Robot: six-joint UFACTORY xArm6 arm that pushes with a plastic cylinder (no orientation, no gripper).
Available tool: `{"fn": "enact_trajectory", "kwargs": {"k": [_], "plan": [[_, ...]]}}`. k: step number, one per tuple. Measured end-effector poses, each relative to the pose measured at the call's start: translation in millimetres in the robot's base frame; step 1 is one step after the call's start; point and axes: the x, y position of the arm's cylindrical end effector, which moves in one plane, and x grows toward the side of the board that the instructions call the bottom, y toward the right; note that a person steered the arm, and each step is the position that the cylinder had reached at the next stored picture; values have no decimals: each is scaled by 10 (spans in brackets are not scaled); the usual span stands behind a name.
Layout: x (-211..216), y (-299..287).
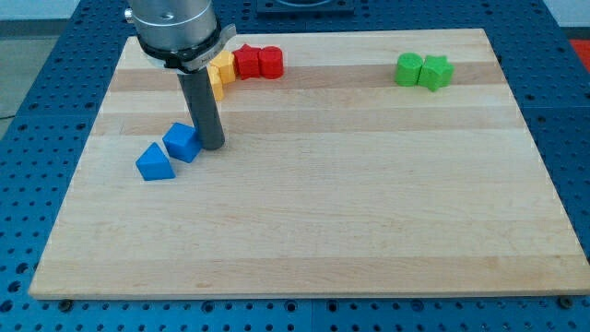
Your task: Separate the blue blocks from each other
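Two blue blocks lie at the view's left. A blue cube (pixel 182 142) sits up and to the right of a blue triangular block (pixel 154 162), and their corners touch or nearly touch. My tip (pixel 212 146) rests on the board right against the cube's right side. The dark rod rises from there to the arm's grey housing (pixel 175 32) at the view's top.
Two yellow blocks (pixel 220 72) sit partly behind the rod at the top left, with two red blocks (pixel 258 63) just to their right. Two green blocks (pixel 424 71) lie at the top right. The wooden board (pixel 323 231) lies on a blue perforated table.
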Motion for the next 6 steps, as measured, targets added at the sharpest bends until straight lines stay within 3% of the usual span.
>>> {"fn": "enact_trajectory", "kwargs": {"k": [1, 2, 4, 6], "plan": [[682, 41], [978, -423], [735, -864], [422, -459]]}}
